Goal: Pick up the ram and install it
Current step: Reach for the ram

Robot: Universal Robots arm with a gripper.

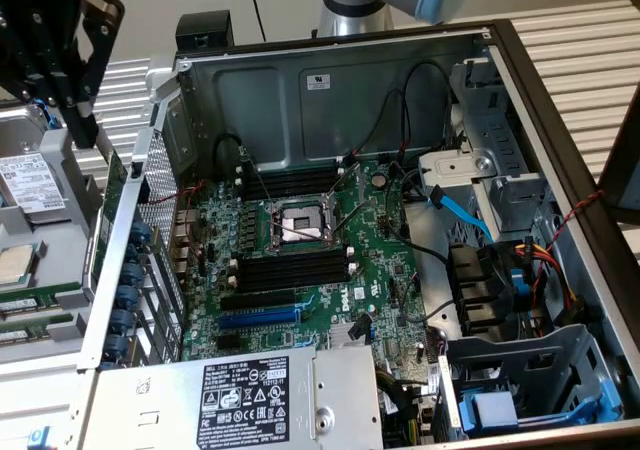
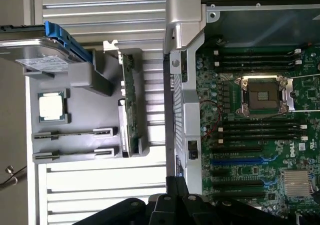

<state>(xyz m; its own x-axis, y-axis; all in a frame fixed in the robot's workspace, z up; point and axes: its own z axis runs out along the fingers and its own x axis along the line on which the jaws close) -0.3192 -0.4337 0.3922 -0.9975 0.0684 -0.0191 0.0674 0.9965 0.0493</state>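
My end effector [image 1: 82, 128] hangs closed, its fingers pressed together with nothing between them. It is above the gray parts tray [image 2: 90, 110], which sits on the slatted worktop [image 1: 580, 40] at the exterior view's left, outside the open computer case [image 1: 330, 80].

An expansion card stands on its long edge in the tray, along the side that runs just beside the case's wall. The card is near my fingertips but apart from them. The same tray carries a hard drive [image 1: 30, 182] at its far end, a processor chip [image 1: 15, 262] nearer, and two thin sticks [image 1: 40, 295] of ram lying in their own grooves.

Inside the case the green motherboard [image 1: 300, 240] lies flat. The open processor socket [image 1: 300, 222] is at its middle, with long black memory slots [image 1: 290, 270] on the near side of it and another bank on the far side. A blue expansion slot [image 1: 260, 317] lies nearer, and the power supply [image 1: 240, 400] lies along the near edge.
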